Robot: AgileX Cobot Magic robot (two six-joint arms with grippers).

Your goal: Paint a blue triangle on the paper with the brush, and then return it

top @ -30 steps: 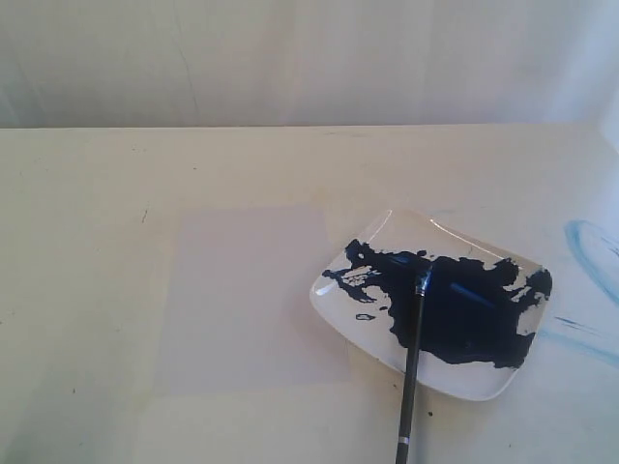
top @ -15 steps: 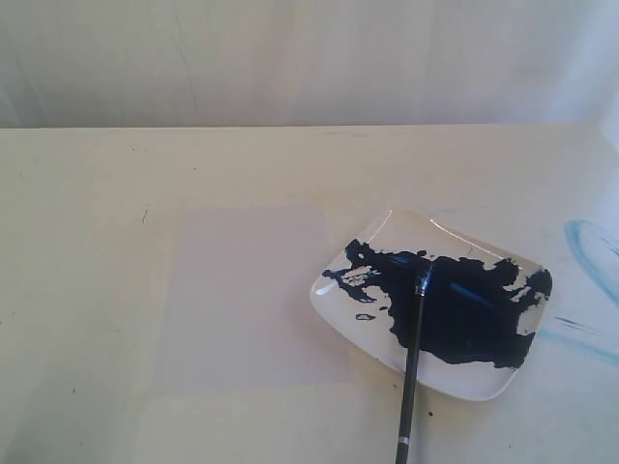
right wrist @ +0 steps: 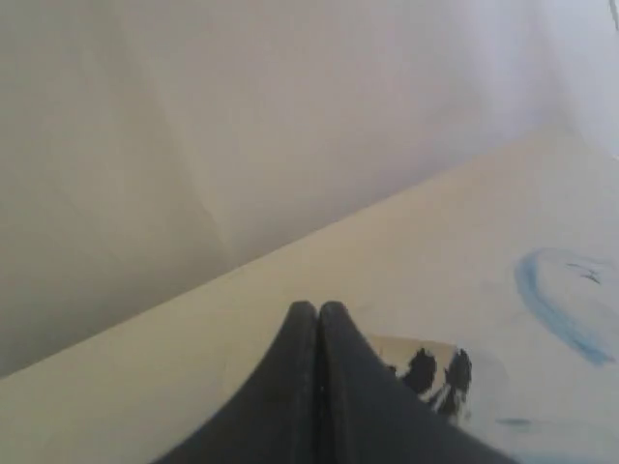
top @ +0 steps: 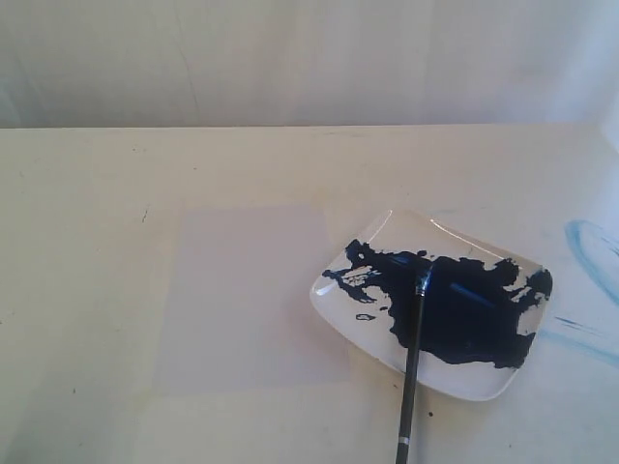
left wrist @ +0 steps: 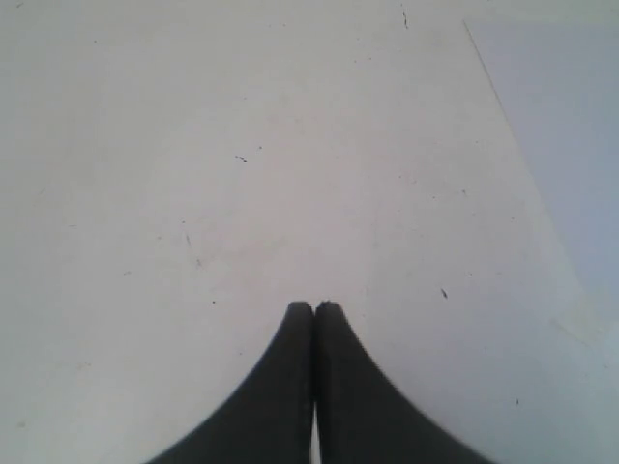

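The pale lilac paper [top: 253, 295] lies flat on the cream table, blank, with no blue triangle on it. Beside it on the right sits a white plate [top: 484, 389] covered by a large dark blue paint blotch. The black brush [top: 412, 372] rests across the plate's near rim with its tip in the paint. No gripper shows in the exterior view. My left gripper [left wrist: 314, 307] is shut and empty above bare table, with a corner of the paper [left wrist: 561, 145] to one side. My right gripper [right wrist: 317, 307] is shut and empty, with the plate [right wrist: 484, 372] partly hidden behind it.
Faint light-blue curved smears [top: 590, 256] mark the table right of the plate, also seen in the right wrist view [right wrist: 551, 304]. A pale wall [top: 309, 58] rises behind the table's far edge.
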